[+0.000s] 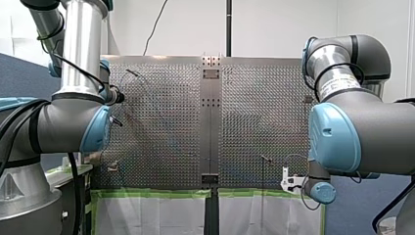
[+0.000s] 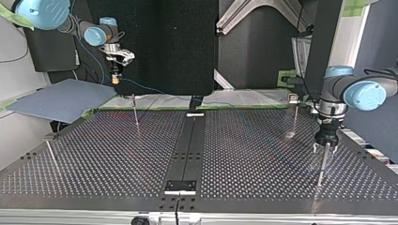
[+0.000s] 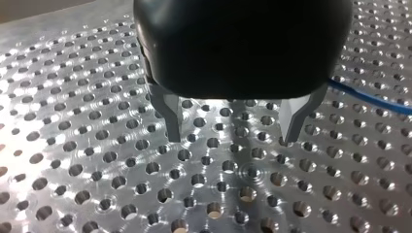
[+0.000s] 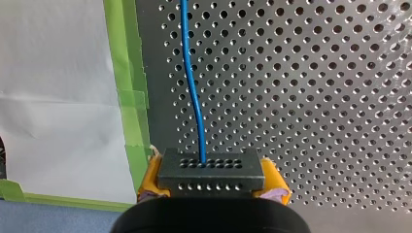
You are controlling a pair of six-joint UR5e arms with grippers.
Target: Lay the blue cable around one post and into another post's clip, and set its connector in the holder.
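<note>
Finding: right end effector (image 4: 212, 180) grips connector (image 4: 212, 167); left end effector (image 3: 232, 137) open.
Left arm points straight down, low over counter (image 3: 73, 145); right hangs near counter's edge, cable (image 4: 193, 92) running from connector across it.

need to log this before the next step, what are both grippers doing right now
Left gripper: open, jaws empty.
Right gripper: closed on the black connector of the blue cable.

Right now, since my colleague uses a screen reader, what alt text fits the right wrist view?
My right gripper clamps a black connector between yellow pads; its blue cable runs ahead over the perforated table, beside green tape.
</note>
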